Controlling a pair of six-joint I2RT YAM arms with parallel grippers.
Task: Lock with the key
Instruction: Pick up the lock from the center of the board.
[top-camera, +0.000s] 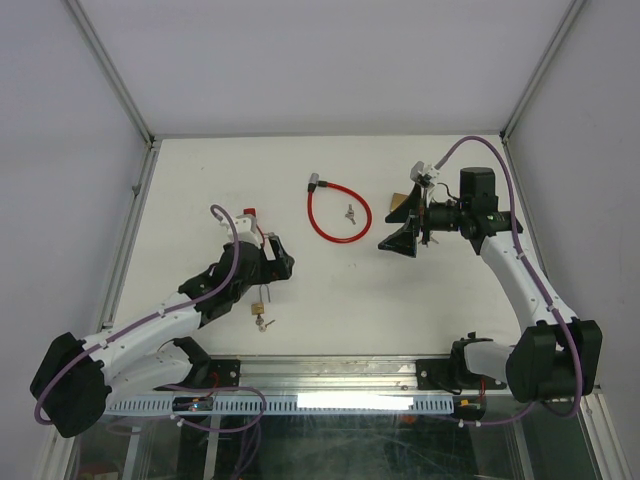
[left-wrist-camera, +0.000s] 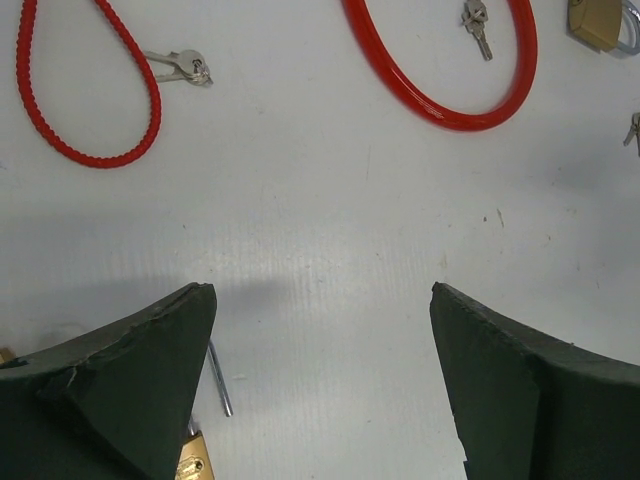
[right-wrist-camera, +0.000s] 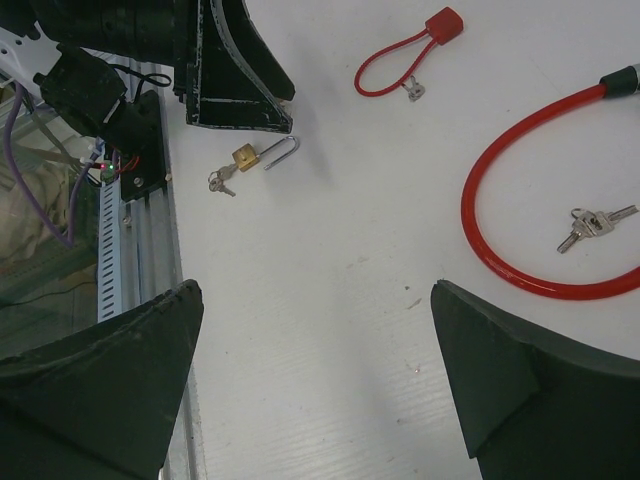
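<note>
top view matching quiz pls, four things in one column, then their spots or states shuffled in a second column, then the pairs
Things
1. small brass padlock
2. big red cable loop
3. key bunch
4. right gripper

Places or states
A. lies inside the big red loop
B. open, holding nothing
C. next to the left gripper, its own keys beside it
D. around the middle of the white surface

Pairs: 1-C, 2-D, 3-A, 4-B

free: table (top-camera: 330, 300) front centre, bare | obstacle: red cable lock (top-camera: 335, 240) mid-table, keys (top-camera: 349, 212) inside its loop
</note>
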